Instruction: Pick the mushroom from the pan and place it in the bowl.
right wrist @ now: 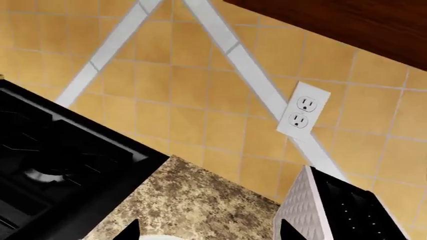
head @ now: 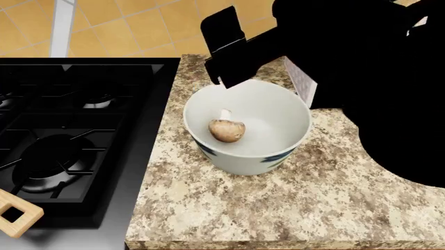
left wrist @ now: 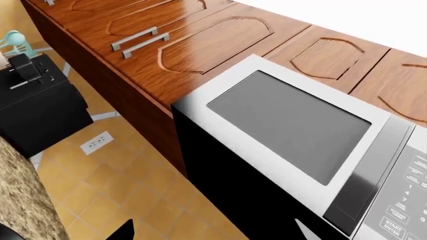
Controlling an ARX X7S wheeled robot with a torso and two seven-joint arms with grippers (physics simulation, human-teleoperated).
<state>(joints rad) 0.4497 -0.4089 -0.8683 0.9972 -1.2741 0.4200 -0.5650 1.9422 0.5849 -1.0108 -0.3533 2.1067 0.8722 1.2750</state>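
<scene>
Mushroom (head: 226, 129) lies on its side inside the bowl (head: 247, 159), which stands on the counter (head: 292, 208) near its left edge, beside the stove (head: 70, 146); the placing step looks done. The right gripper (head: 268, 73) hangs over the bowl's far rim, fingers spread and empty; its next move is probably only to lift clear. The left claw's state cannot be told. Counted: one stove, one bowl, one pan handle (head: 15, 214), one mushroom.

Speckled granite table (head: 292, 203) adjoins a black gas stove (head: 62, 140). Yellow tiled wall (right wrist: 180, 115) carries a white outlet (right wrist: 303, 111). Wooden cabinets (left wrist: 200, 45) surmount a microwave (left wrist: 293, 150).
</scene>
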